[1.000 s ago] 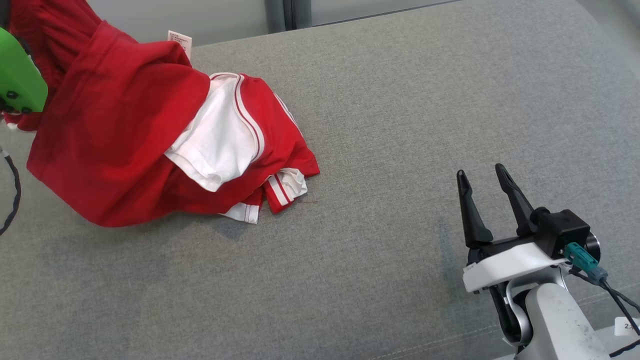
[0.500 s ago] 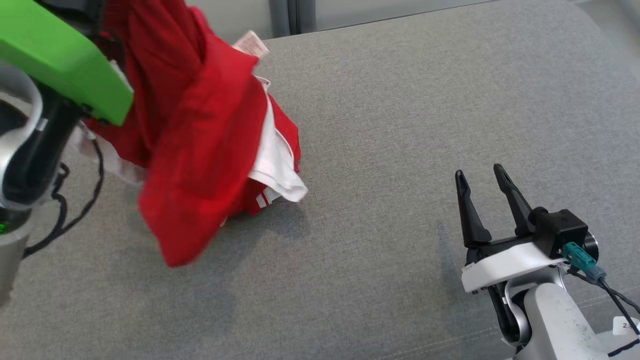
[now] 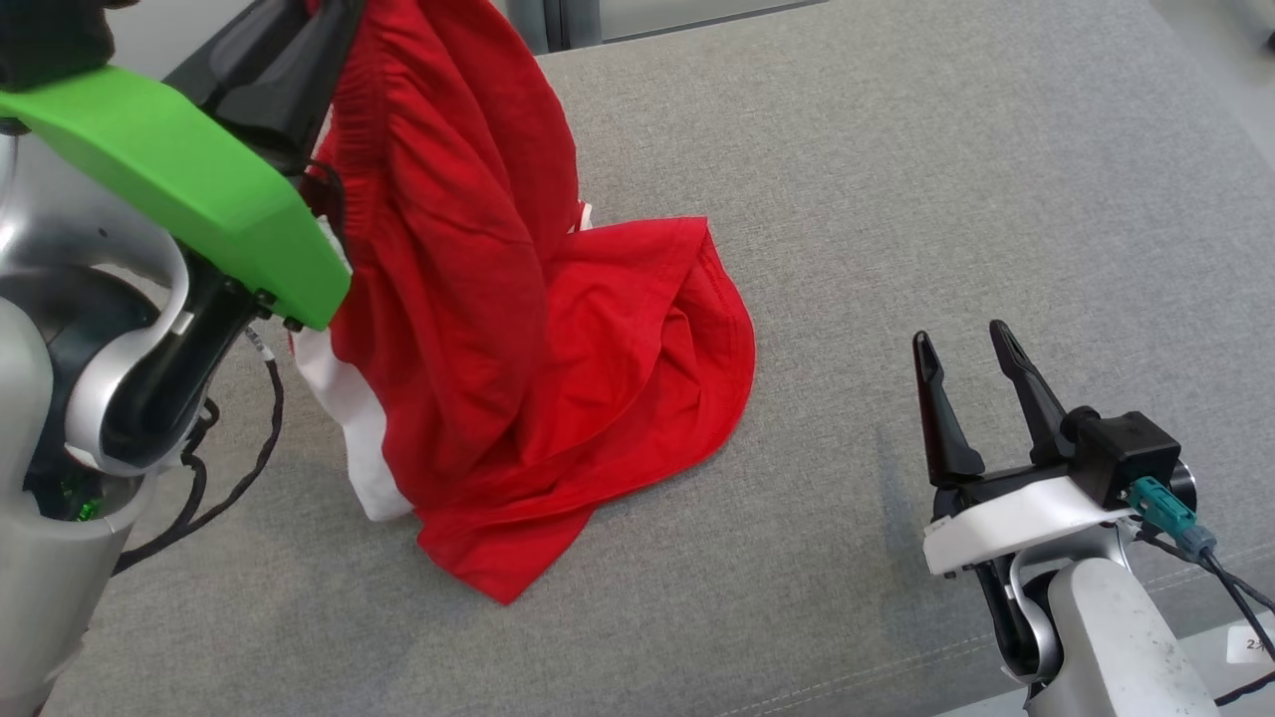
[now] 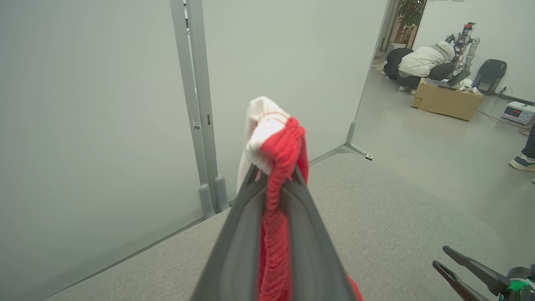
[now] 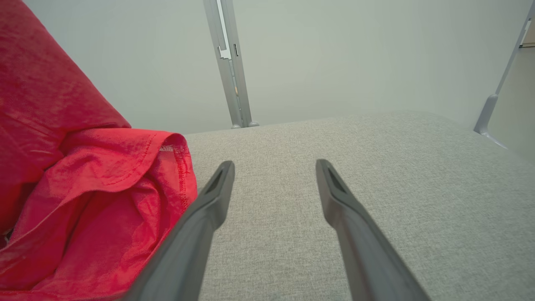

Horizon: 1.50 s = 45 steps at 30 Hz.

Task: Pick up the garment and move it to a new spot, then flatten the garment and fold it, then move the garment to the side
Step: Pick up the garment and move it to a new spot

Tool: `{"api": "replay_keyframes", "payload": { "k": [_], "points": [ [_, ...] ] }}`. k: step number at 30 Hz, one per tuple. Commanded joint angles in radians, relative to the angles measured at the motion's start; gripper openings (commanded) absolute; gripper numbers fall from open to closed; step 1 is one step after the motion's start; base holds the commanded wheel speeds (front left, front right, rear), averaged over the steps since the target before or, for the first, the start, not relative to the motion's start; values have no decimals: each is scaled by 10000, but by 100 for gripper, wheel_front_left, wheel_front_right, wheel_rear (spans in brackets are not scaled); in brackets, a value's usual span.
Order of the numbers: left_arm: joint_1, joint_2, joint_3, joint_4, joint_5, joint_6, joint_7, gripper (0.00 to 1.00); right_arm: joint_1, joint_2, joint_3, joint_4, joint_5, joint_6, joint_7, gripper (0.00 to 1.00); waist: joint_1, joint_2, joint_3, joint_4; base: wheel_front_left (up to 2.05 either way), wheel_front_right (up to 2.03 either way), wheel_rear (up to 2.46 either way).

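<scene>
Head view, items as I log them from my station:

1. Garment point(image 3: 518, 329): red cloth with a white panel point(image 3: 349, 418) on its left side. The upper part hangs from my left arm at the top left. The lower part lies heaped and spread on the grey fabric surface point(image 3: 896, 199), left of centre.
2. Left gripper point(image 4: 273, 171): clenched on the garment. In the left wrist view, its two fingers pinch a gathered red-and-white edge, which bulges out past the tips. The green cover point(image 3: 179, 179) on that arm sits just left of the hanging cloth.
3. Right gripper point(image 3: 960, 334): released, fingers spread and holding nothing. It stands at the lower right, well apart from the garment. In the right wrist view, a stitched red hem lies just left of its left finger point(image 5: 209, 200); I cannot tell whether the two touch.
4. Background, left wrist view: pale partition panels with a grey post point(image 4: 196, 104) stand behind the surface. Across the floor beyond, a person point(image 4: 422, 62) bends over a cardboard box point(image 4: 447, 102).
</scene>
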Motion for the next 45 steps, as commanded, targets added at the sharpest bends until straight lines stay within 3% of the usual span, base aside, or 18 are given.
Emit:
{"api": "replay_keyframes", "payload": {
  "k": [1, 14, 19, 27, 33, 45],
  "points": [
    [34, 129, 123, -11, 21, 86, -77, 0, -76, -25, -30, -12, -42, 1, -33, 100, 0, 0, 44, -30, 0, 0, 0],
    [484, 558, 695, 676, -142, 104, -457, 0, -125, -25, -57, 25, -170, 1, -32, 100, 0, 0, 2, 39, 0, 0, 0],
    [689, 1042, 964, 1303, 202, 319, -576, 0, -111, -25, -11, 2, -207, 1, -32, 100, 0, 0, -34, 64, 0, 0, 0],
    [1309, 2398, 2128, 3230, 512, 582, -1173, 0, -233, -25, 27, -92, -192, 1, -32, 100, 0, 0, 314, 26, 0, 0, 0],
    [966, 3546, 2873, 4631, 828, 395, -1748, 0, -417, -24, -81, -160, -223, 1, -32, 100, 0, 0, 818, -70, 0, 0, 0],
    [-276, 5163, 3231, 6514, 2030, 634, -2298, 0, -906, -29, 214, -280, 2, 1, -33, 100, 0, 0, 1849, -369, 0, 0, 0]
  ]
}}
